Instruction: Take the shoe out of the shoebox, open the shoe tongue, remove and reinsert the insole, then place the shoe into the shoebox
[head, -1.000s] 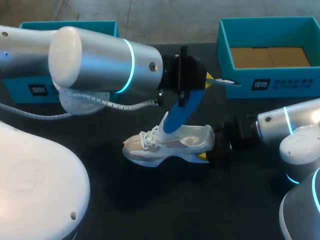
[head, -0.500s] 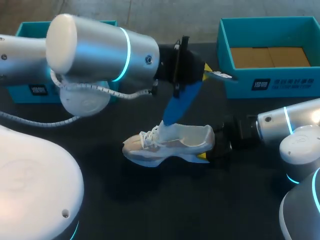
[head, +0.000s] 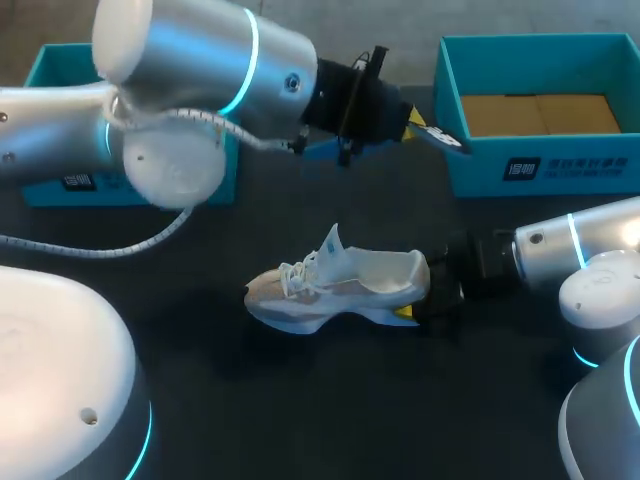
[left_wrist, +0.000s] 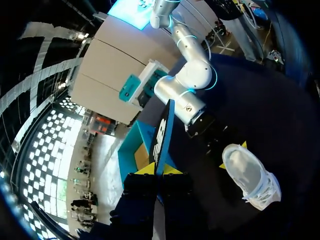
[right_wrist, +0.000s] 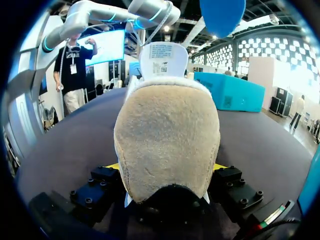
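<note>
Though half hidden by shoe (head: 340, 285), right end effector (right_wrist: 167, 170) clamped on it; left end effector (left_wrist: 159, 170) pinching insole (left_wrist: 164, 130)

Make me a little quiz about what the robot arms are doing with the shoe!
1. True or false: the shoe is inside the shoebox.
2. What does the left gripper hold? A) a shoelace B) the blue insole C) nothing
3. Fill in the blank: the right gripper is shut on the shoe's ____.

Key: 1 false, it stands on the table, outside the shoebox. 2 B. 3 heel.
</note>
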